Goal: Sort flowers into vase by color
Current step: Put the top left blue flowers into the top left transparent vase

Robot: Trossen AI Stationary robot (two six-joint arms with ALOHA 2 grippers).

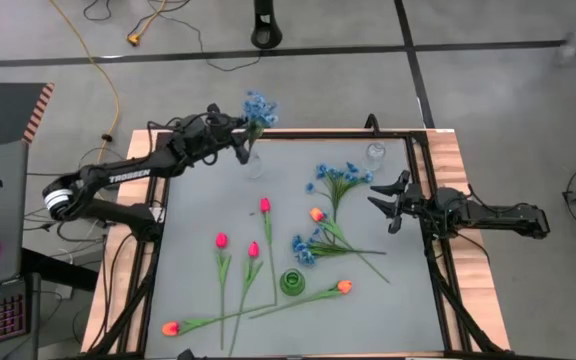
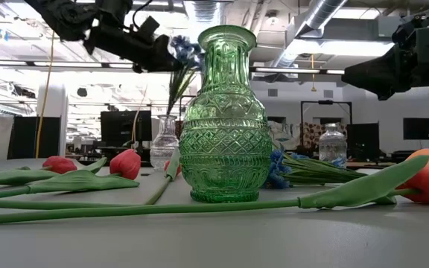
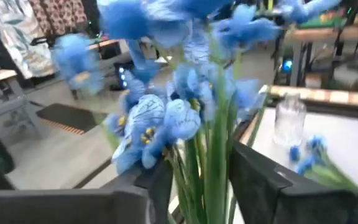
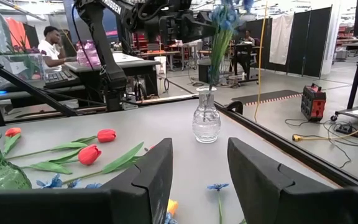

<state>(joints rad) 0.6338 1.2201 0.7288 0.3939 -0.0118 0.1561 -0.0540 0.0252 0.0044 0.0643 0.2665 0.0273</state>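
Note:
A bunch of blue flowers (image 1: 258, 108) stands upright with its stems in a small clear vase (image 1: 255, 165) at the table's far left. My left gripper (image 1: 245, 133) reaches level to the stems (image 3: 204, 174) just under the blossoms, fingers apart, one on each side. My right gripper (image 1: 382, 205) waits open at the table's right edge, nothing between its fingers (image 4: 154, 174). On the table lie two more blue bunches (image 1: 338, 180) (image 1: 311, 249), three pink-red tulips (image 1: 253, 249) and three orange tulips (image 1: 344, 287). A green vase (image 1: 292, 282) stands near the front. My left gripper has the blue bunch's stems (image 3: 197, 186) between its two fingers, just below the blossoms, coming level from the table's left and lying across the stems. Whether the fingers touch the stems I cannot tell. The bunch stands upright in the clear vase.
A second clear vase (image 1: 375, 153) stands at the far right corner. The loose flowers lie spread over the table's middle and near half. A laptop and keyboard sit off the table's left. A person sits at a desk (image 4: 48, 46) in the room behind.

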